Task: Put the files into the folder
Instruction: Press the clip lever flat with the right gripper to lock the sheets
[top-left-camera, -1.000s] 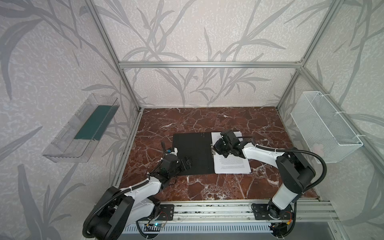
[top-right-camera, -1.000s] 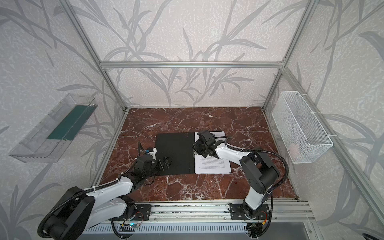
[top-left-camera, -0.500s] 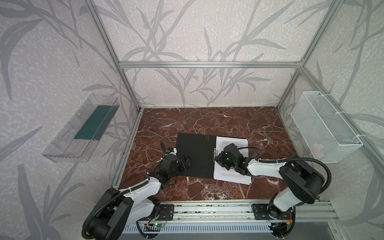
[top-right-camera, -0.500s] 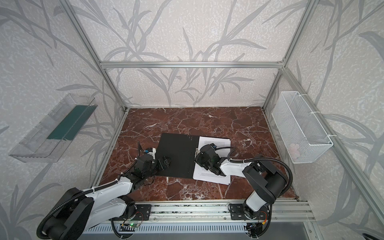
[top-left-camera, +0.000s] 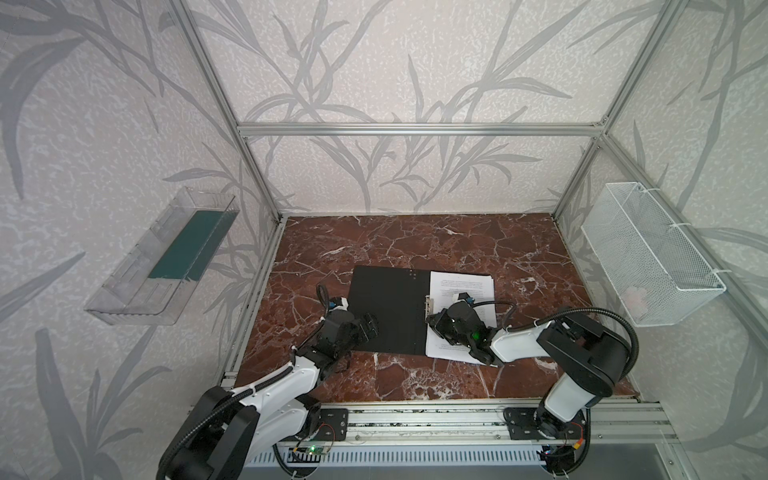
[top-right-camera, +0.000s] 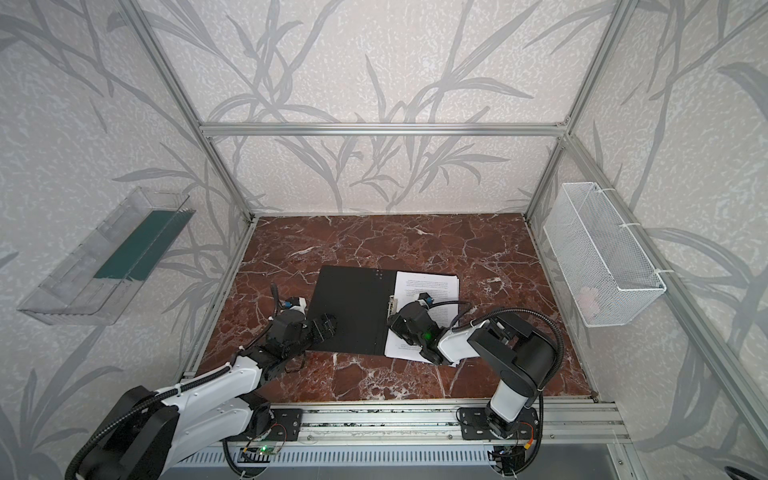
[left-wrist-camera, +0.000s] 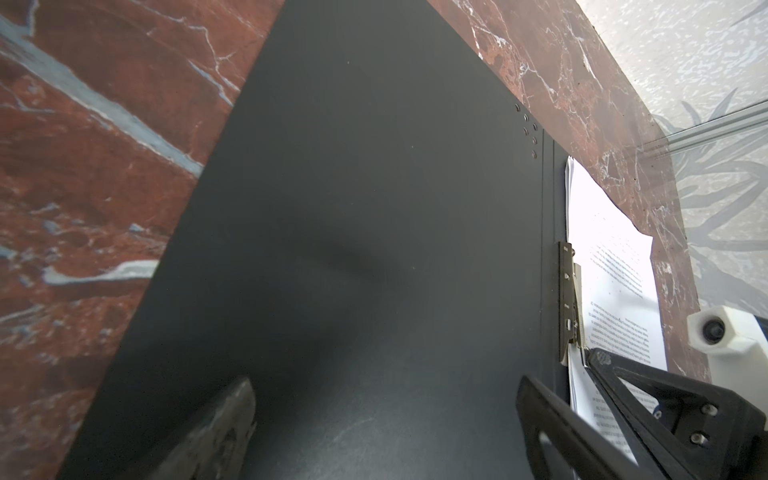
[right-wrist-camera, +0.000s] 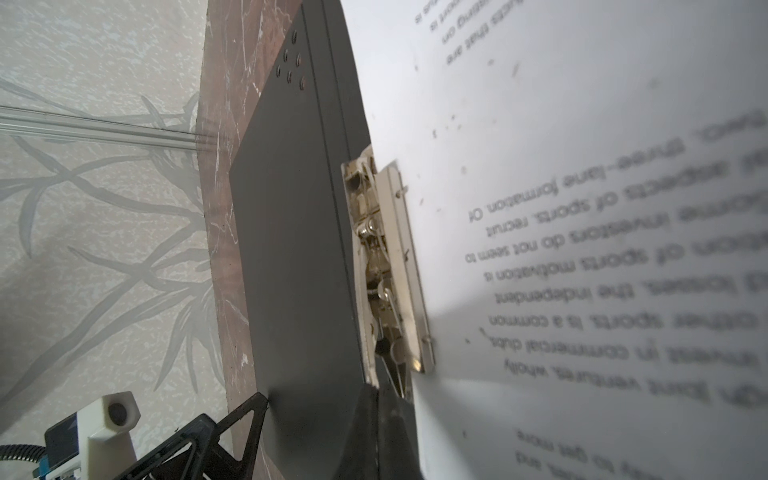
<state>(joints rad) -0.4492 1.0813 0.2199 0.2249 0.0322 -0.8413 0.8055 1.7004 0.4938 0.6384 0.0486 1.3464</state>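
Observation:
The folder (top-left-camera: 386, 307) (top-right-camera: 353, 307) lies open on the marble table, black inside up. The files (top-left-camera: 461, 282) (top-right-camera: 428, 284), white printed sheets, lie on its right half with one edge under the metal spine clip (right-wrist-camera: 386, 266) (left-wrist-camera: 567, 303). My right gripper (top-left-camera: 432, 322) (top-right-camera: 392, 324) (right-wrist-camera: 380, 388) is shut, its tips at the near end of the clip. My left gripper (top-left-camera: 368, 328) (top-right-camera: 324, 326) (left-wrist-camera: 384, 386) stands open over the near left part of the black flap (left-wrist-camera: 353, 228), with nothing between its fingers.
A clear plastic tray with a green base (top-left-camera: 166, 257) hangs on the left wall. On the right wall is a white wire mesh basket (top-left-camera: 648, 257). An aluminium rail (top-left-camera: 415, 419) runs along the table's front edge.
My right gripper has drawn back along the spine from the far part of the sheets to the clip's near end. The sheets have slipped slightly toward the front. The left arm has hardly moved.

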